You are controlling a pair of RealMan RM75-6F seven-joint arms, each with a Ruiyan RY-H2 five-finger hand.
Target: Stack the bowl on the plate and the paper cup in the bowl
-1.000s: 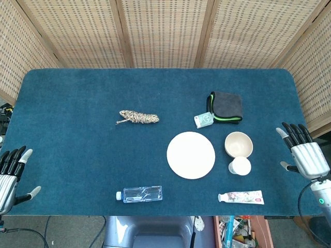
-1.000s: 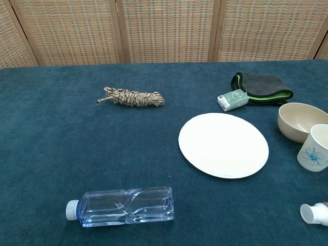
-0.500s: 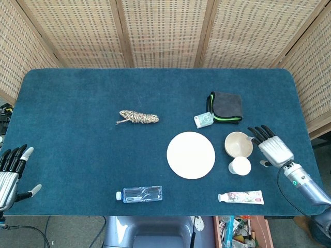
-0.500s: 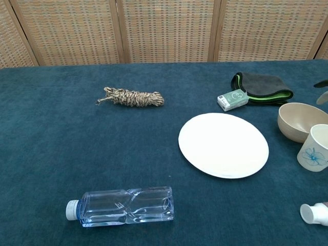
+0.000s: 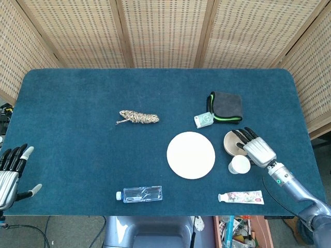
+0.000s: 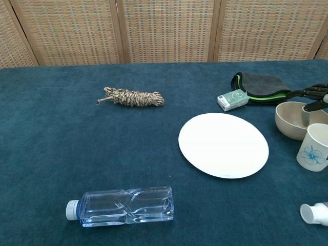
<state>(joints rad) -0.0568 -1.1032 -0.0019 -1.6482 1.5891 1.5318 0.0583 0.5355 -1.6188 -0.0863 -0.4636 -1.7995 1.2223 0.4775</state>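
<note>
The beige bowl (image 5: 230, 144) (image 6: 288, 122) stands right of the white plate (image 5: 191, 155) (image 6: 223, 145). The paper cup (image 5: 239, 165) (image 6: 312, 147), white with a blue flower, stands upright just in front of the bowl. My right hand (image 5: 253, 146) (image 6: 316, 97) lies over the bowl's right half, its fingers spread across the rim and its index finger dipping inside; it holds nothing. My left hand (image 5: 10, 173) hangs open at the table's left front edge, far from everything; only the head view shows it.
A coiled rope (image 5: 138, 118) lies mid-left, and a clear bottle (image 5: 140, 194) on its side near the front edge. A toothpaste tube (image 5: 241, 197) lies in front of the cup. A grey cloth (image 5: 226, 106) and a small box (image 5: 204, 120) sit behind the plate.
My right hand has swept in from the table's right edge and now reaches over the bowl. The left hand, plate and cup have stayed put.
</note>
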